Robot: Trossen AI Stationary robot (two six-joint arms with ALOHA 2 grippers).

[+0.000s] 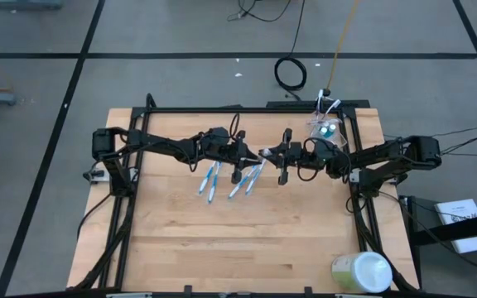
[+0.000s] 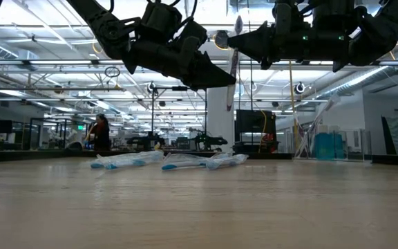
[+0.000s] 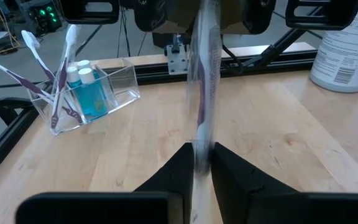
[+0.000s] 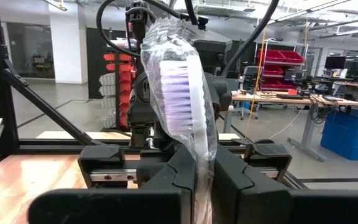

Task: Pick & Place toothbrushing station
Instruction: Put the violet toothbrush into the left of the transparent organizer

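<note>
I'm looking at a pale wooden counter (image 1: 247, 240) inside a black frame, on grey floor crossed by dark tape lines; level across it the room is a big bright workshop, with a person (image 2: 101, 133) far off. On the counter I count four wrapped blue-and-white brushes (image 1: 230, 180) lying loose near the middle, one clear holder (image 3: 98, 93) at the far right corner with about four brushes and two white-capped teal tubes (image 3: 82, 78) standing in it, and one green-and-white container (image 1: 361, 272) at the near right corner. Both arms meet above the middle. The right gripper (image 4: 205, 163) has its fingers clamped on a wrapped purple brush (image 4: 182, 93), held in the air. The left gripper (image 3: 202, 163) has its fingers close on either side of the same brush, which runs between them; I cannot tell whether they pinch it.
</note>
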